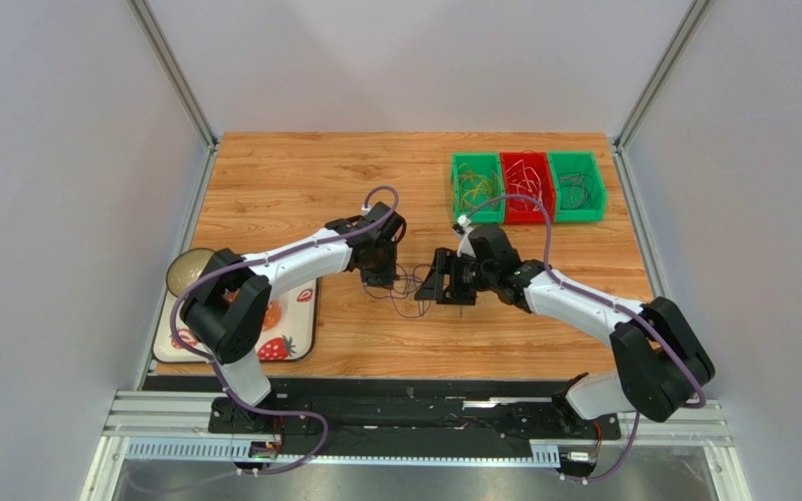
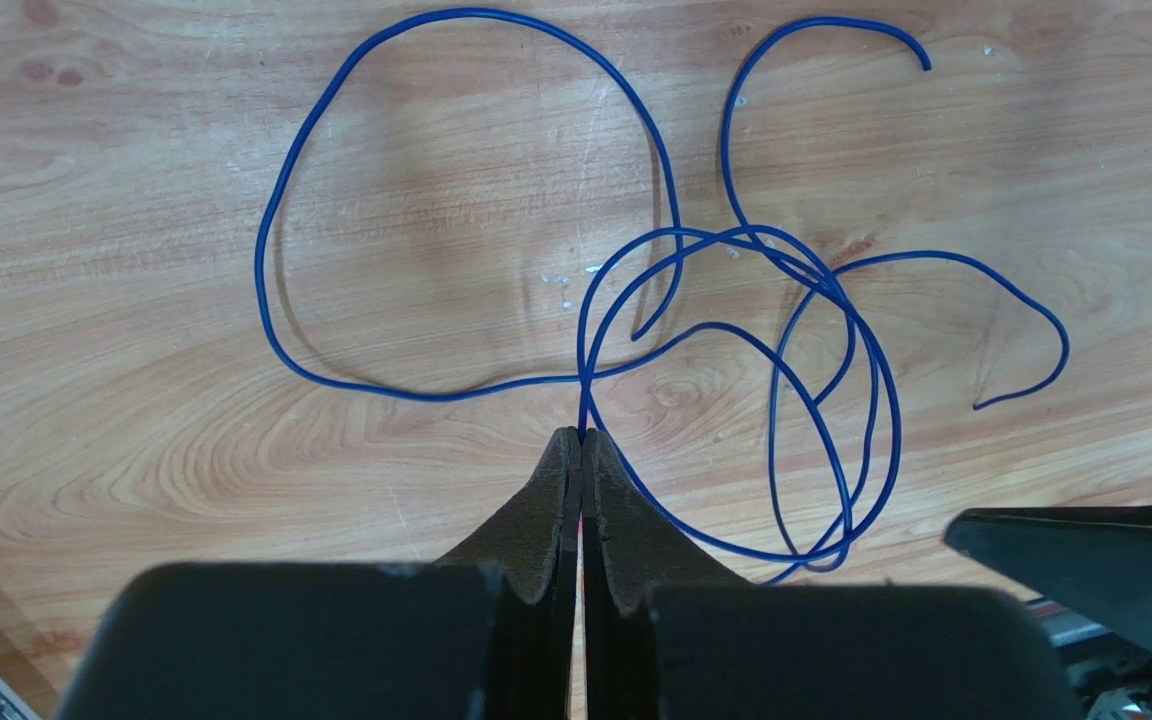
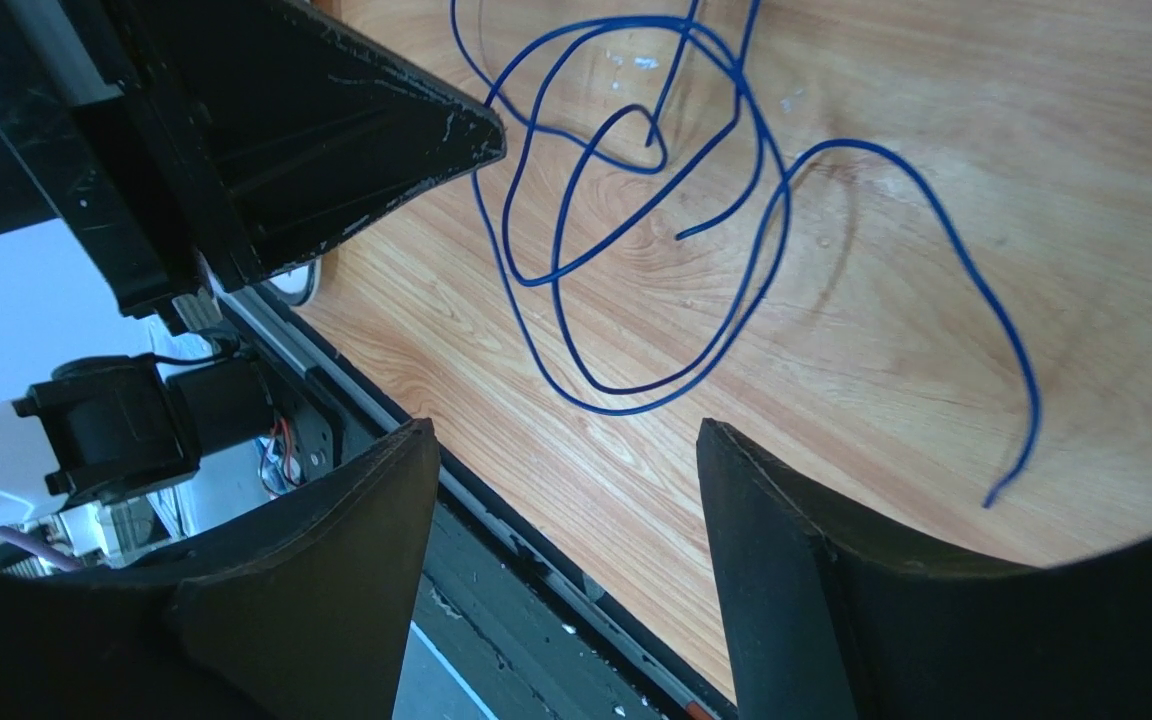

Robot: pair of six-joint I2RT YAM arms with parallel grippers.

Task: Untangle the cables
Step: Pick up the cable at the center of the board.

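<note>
Blue cable lies looped on the wooden table, mid-untangling; left gripper pinches a strand; right gripper gapes empty nearby, probably needing to seize a crossing loop next.

Bright, even, diffuse light from overhead. On the table the arms throw only short, soft shadows, with no glare. The top view is slightly soft, and its posts lean outward at 11 and 1 o'clock. The wrist views are sharp: the cable casts a faint, blurred shadow just beside it. The right wrist view is washed out at 9 o'clock.
</note>
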